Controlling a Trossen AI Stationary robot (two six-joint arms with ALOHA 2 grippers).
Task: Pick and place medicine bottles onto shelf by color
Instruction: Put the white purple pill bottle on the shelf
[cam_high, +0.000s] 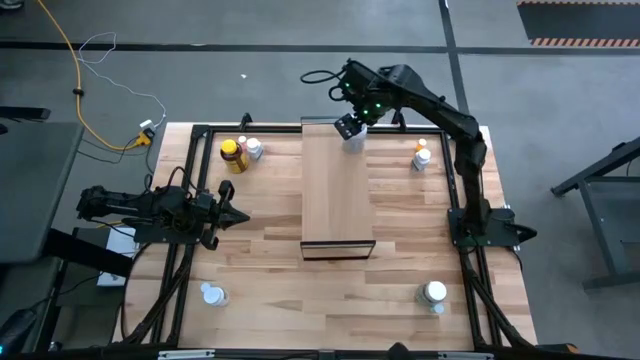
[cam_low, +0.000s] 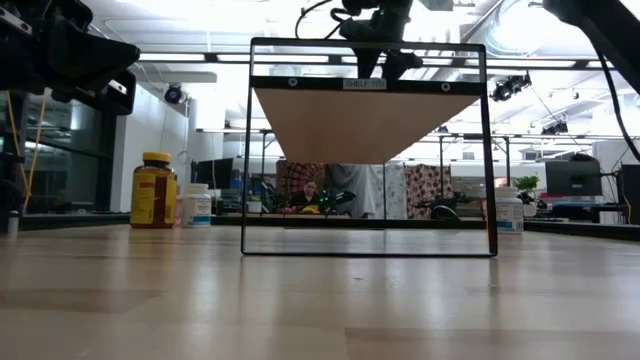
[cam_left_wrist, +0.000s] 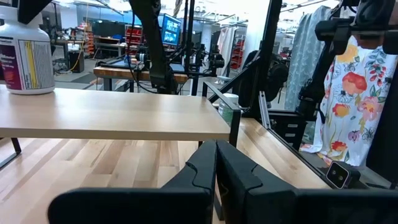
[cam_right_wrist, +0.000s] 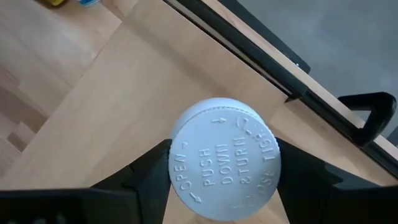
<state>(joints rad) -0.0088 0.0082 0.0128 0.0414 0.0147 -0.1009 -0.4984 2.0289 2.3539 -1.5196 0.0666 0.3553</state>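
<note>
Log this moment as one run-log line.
right end effector: shut on white bottle, over shelf far end | left end effector: shut, waiting at table's left

**Live from an open-plan robotics lab**

I'm looking across my butcher-block table (cam_high: 260, 250) into a big, brightly lit hall, and everything is saying lab or workshop. Rows of ceiling lights (cam_low: 560, 90) are glowing overhead with exposed fittings. Beyond the table, workbenches (cam_left_wrist: 118, 73) are carrying monitors (cam_left_wrist: 171, 30) and dark equipment frames. A person (cam_low: 312, 195) is sitting far back among the clutter. A floral cloth (cam_left_wrist: 357, 87) is hanging off to one side. From above, I'm seeing grey concrete floor (cam_high: 250, 30), a yellow cable (cam_high: 75, 80) trailing to the table corner, and hazard-striped marking (cam_high: 582, 41) at the edge. Black metal framing (cam_high: 190, 140) is ringing my table.
</note>
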